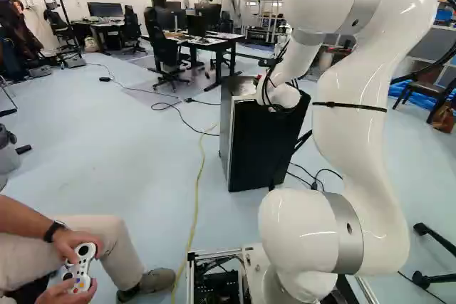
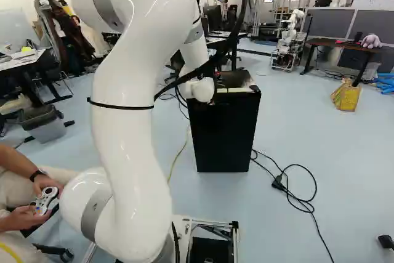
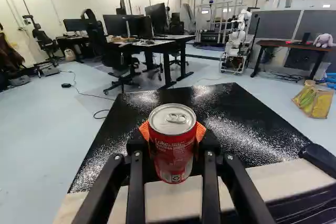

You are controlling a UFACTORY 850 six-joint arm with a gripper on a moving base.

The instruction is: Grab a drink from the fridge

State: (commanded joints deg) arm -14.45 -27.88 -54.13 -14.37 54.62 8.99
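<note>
In the left base view my gripper (image 1: 266,76) is over the top of the small black fridge (image 1: 262,149), mostly hidden by the wrist. The same fridge (image 2: 224,133) stands with its black front towards the arm in the right base view. Seen from the wrist, the gripper (image 3: 174,135) is shut on a red drink can (image 3: 172,153), an orange pad pressing on each side. The can is upright, its silver lid and pull tab visible. Below and beyond it lies the speckled black fridge top (image 3: 236,124) with a pale strip along the near edge. Whether the can touches the top, I cannot tell.
A seated person's shoe (image 1: 155,280) and leg are close to the base's left. A yellow cable (image 1: 197,197) runs over the floor towards the fridge, and black cables (image 2: 295,198) lie at its right. Farther back are desks (image 3: 157,43) and another robot (image 3: 239,40).
</note>
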